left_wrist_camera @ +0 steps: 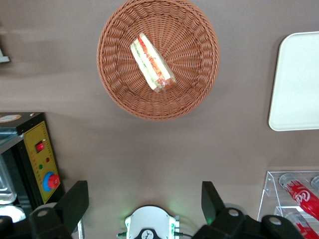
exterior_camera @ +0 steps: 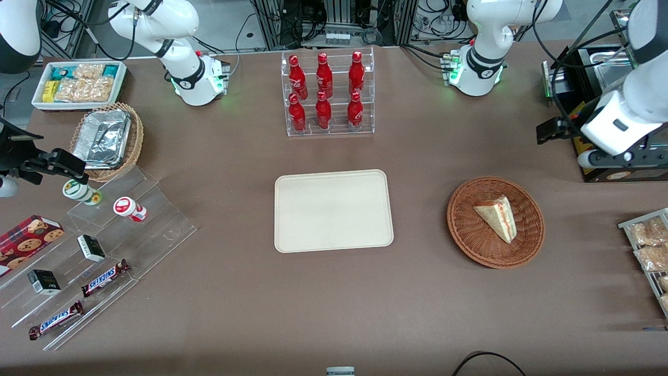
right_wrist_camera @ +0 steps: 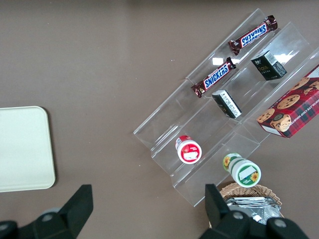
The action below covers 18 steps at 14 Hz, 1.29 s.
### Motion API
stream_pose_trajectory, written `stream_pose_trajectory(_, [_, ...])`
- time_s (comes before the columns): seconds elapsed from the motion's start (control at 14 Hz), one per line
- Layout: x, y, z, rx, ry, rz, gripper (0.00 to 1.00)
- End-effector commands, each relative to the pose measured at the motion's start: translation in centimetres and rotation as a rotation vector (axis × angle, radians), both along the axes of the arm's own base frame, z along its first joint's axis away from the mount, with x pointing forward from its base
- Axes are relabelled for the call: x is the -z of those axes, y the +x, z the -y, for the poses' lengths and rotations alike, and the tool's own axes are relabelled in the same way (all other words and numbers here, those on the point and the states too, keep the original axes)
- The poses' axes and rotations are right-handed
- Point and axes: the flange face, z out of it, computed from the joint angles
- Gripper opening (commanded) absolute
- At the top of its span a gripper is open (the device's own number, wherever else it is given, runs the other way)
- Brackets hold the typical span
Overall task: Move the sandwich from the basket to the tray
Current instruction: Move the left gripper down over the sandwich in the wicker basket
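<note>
The sandwich [exterior_camera: 498, 216] [left_wrist_camera: 152, 62], a pale bread wedge with red and green filling, lies inside the reddish-brown wicker basket [exterior_camera: 464, 235] [left_wrist_camera: 119, 89]. The cream tray [exterior_camera: 334, 211] [left_wrist_camera: 296, 79] sits flat beside the basket, toward the parked arm's end, with nothing on it. My gripper [exterior_camera: 545, 133] [left_wrist_camera: 144, 199] hangs high above the table, farther from the front camera than the basket and apart from it. Its fingers [left_wrist_camera: 75, 201] stand wide open with nothing held between them.
A clear rack of red bottles [exterior_camera: 327, 94] [left_wrist_camera: 304, 194] stands farther from the front camera than the tray. A black box with a yellow button panel [left_wrist_camera: 42, 159] sits under the working arm. Snack packets [exterior_camera: 649, 245] lie at the working arm's end. Acrylic steps [exterior_camera: 99, 250], a foil-tray basket [exterior_camera: 107, 138] and a white bin [exterior_camera: 78, 83] fill the parked arm's end.
</note>
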Motion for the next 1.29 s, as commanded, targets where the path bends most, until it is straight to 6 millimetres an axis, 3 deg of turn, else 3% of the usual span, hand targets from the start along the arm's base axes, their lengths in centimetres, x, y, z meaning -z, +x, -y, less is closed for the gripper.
stream_pose_trajectory(0.0, [3.2,0.7,0.1,0.016,0.003,0.014,1.00])
stream_pose_trajectory(0.43, [12.2,0.9,-0.1,0.012,0.001,0.092,1.00])
stream_pose_trajectory(0.86, [17.7,0.9,-0.4,-0.011,-0.005,0.166,1.00])
stream_pose_trajectory(1.21, [21.7,1.0,-1.2,-0.230,0.012,0.210,1.00])
